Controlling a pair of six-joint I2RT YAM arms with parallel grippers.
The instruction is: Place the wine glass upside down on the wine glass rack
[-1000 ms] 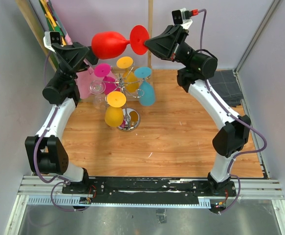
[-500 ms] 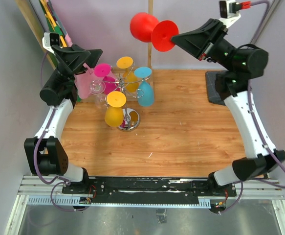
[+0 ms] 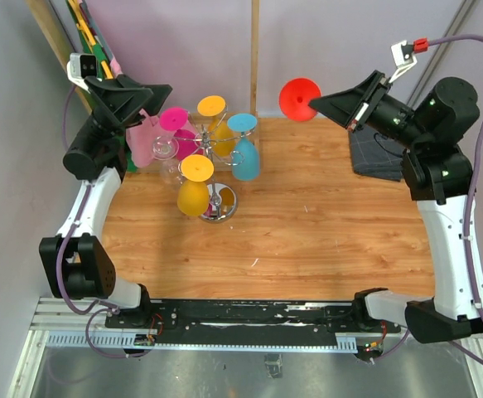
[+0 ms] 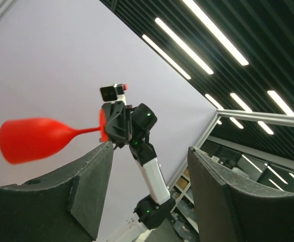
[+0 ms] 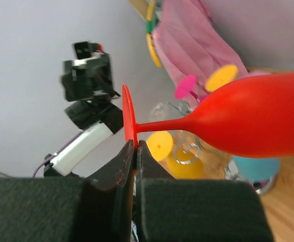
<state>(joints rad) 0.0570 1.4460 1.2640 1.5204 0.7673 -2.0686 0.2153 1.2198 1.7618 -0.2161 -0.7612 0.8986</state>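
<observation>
Right gripper (image 5: pixel 132 151) clamped on foot rim of glossy red wine glass (image 5: pixel 257 121), held sideways in air, well right of silver wire rack (image 3: pixel 218 212) hung with coloured glasses (image 3: pixel 194 197). Left gripper (image 4: pixel 152 166) raised beside rack, jaws apart

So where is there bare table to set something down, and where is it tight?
The table between the rack and the dark mat is open, as is the strip along its near edge. The far-left corner is crowded: coloured glasses hang round the rack, with the left gripper close by.
</observation>
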